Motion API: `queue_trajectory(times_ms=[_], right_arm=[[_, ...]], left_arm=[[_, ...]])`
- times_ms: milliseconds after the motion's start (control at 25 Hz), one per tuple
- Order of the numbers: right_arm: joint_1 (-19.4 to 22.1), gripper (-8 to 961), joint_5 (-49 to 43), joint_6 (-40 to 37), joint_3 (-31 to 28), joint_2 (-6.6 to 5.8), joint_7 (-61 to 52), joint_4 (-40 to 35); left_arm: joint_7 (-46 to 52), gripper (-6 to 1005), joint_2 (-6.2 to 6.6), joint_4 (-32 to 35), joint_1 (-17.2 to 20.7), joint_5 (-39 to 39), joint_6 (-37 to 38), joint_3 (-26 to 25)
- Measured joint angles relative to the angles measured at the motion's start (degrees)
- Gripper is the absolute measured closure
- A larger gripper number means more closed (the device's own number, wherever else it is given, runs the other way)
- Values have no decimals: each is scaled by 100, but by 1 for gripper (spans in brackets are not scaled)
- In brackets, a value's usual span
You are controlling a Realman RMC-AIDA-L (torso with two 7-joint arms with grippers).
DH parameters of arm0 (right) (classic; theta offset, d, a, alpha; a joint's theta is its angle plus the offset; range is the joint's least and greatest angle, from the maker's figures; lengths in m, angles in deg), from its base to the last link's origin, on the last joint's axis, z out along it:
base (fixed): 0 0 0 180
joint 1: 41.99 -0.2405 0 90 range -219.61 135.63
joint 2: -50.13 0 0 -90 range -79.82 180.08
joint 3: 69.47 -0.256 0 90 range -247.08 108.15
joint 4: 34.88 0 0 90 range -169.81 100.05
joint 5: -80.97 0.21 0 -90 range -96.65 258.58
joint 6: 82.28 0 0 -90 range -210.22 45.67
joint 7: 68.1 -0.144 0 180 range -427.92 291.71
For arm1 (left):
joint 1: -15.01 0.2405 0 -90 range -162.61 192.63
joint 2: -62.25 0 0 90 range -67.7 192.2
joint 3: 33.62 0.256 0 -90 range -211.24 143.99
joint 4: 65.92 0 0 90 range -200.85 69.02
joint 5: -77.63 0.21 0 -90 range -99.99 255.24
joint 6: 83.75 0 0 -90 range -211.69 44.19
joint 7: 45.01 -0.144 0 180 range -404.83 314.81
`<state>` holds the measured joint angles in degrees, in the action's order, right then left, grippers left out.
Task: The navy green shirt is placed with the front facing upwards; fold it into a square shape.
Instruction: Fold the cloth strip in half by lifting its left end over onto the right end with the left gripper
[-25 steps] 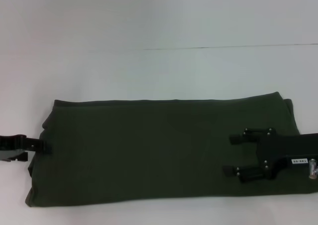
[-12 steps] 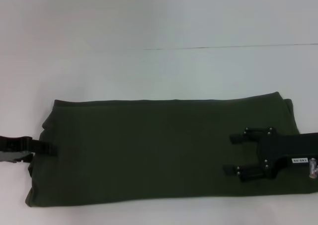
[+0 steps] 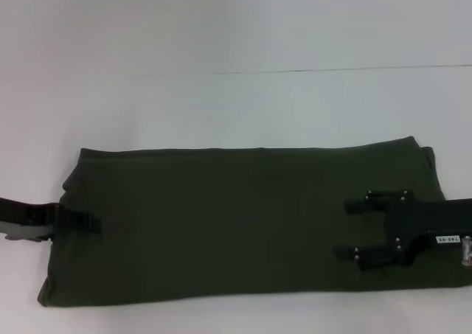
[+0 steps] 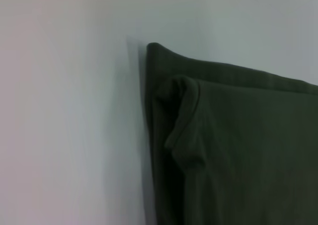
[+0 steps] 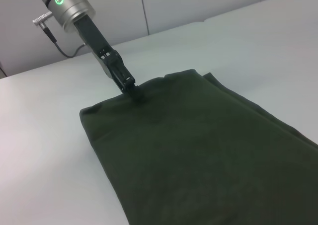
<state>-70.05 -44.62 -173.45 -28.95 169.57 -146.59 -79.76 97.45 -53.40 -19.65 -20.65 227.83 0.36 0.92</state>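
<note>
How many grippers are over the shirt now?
2. The left gripper reaches in over the left end of the shirt. The right gripper is over its right end, fingers spread apart. No others in view.

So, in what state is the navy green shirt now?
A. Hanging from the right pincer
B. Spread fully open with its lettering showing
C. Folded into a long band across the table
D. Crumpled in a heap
C: the navy green shirt lies flat as a long layered band, and the right pincer is over one end of it.
</note>
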Motion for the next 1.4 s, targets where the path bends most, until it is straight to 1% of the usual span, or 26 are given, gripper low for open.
queue_trajectory(times_ms=[400, 880, 1120, 1400], right_arm=[[20, 24, 0, 104, 14, -9, 0, 24], [21, 24, 0, 230, 23, -2, 0, 24], [20, 24, -1, 236, 27, 0, -4, 24], [17, 24, -6, 236, 27, 0, -8, 23]], left_arm=[[0, 201, -55, -48, -103, -1, 41, -1], [21, 312, -65, -100, -199, -18, 88, 0], [19, 367, -61, -116, -278, 47, 18, 271], [20, 629, -45, -87, -317, 52, -7, 290]])
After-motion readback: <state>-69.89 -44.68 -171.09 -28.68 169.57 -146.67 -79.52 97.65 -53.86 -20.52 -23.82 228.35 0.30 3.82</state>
